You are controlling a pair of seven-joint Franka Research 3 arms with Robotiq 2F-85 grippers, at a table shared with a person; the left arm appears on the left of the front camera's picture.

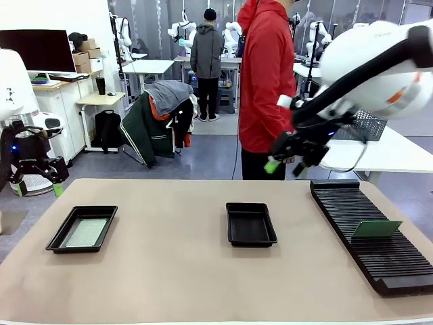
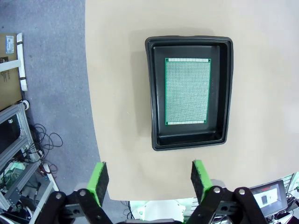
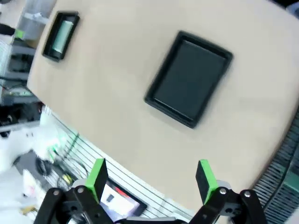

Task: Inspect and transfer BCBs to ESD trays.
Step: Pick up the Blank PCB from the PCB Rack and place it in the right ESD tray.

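L tool (image 1: 38, 187) hangs just off the left edge of the surface (image 1: 176, 277), fingers spread wide, empty. Its wrist view looks down on the left ESD tray (image 2: 149, 93), w/ one BCB (image 2: 188, 91) flat on the tray floor. Middle ESD tray (image 1: 251, 227) is bare. R tool (image 1: 285, 166) is raised over the far edge, near a person in a red jacket (image 1: 267, 74); also spread, empty. 2nd BCB (image 1: 377, 229) stands tilted in the black slotted rack (image 1: 352, 210) at right.
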